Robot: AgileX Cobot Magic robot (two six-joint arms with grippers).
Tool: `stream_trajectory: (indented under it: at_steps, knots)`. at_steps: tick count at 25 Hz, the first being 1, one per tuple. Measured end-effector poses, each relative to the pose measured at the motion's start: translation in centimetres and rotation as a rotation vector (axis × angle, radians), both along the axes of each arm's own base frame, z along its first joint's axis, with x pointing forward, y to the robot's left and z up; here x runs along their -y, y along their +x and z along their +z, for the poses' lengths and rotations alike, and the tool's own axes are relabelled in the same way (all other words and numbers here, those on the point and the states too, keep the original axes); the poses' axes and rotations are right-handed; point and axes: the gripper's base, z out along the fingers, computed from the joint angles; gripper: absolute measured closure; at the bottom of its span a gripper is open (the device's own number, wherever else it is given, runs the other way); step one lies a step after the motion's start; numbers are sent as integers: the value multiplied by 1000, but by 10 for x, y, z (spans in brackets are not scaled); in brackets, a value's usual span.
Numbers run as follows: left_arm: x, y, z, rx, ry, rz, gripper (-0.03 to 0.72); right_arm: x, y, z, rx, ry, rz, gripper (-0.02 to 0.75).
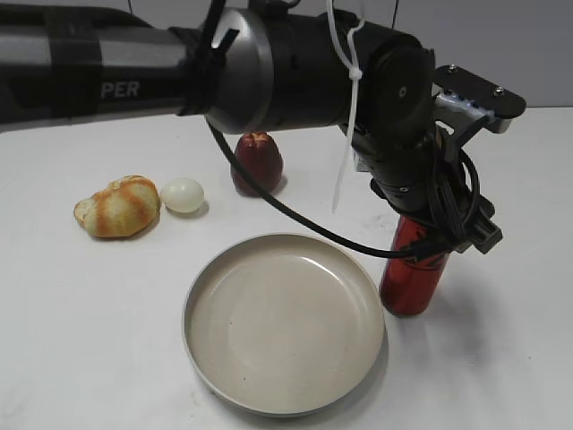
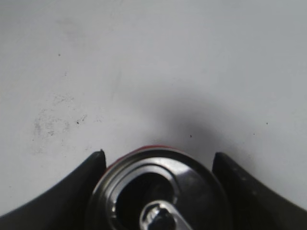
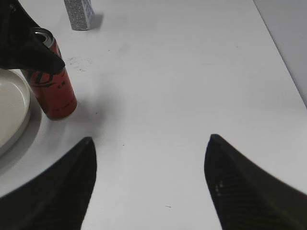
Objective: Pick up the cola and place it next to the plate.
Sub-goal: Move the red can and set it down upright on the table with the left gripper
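Observation:
The cola is a slim red can standing upright on the white table, just right of the plate, a wide beige dish. My left gripper reaches across from the left and is closed around the can's upper part. In the left wrist view the can's silver top fills the space between the two dark fingers. The right wrist view shows the cola beside the plate's rim. My right gripper is open and empty over bare table, to the right of the can.
A bread roll, a white egg and a dark red pear-shaped fruit lie behind the plate. A small grey box stands beyond the can. The table's right edge runs along the right wrist view.

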Motion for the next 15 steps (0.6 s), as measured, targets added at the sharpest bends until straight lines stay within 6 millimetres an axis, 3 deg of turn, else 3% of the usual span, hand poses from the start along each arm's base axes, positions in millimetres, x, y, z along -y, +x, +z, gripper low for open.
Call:
stream_trajectory:
  at_steps: [3, 8, 11, 15]
  knots:
    - [0, 0, 0, 1, 0, 0, 55, 0, 0, 0, 0, 0, 0, 204]
    - [-5, 2, 16, 22, -20, 7, 24, 0, 0, 0, 0, 0, 0, 204]
    - [-17, 11, 52, 37, -67, 51, 22, 0, 0, 0, 0, 0, 0, 204]
    - [-57, 33, 119, 54, -99, 125, 24, 0, 0, 0, 0, 0, 0, 204]
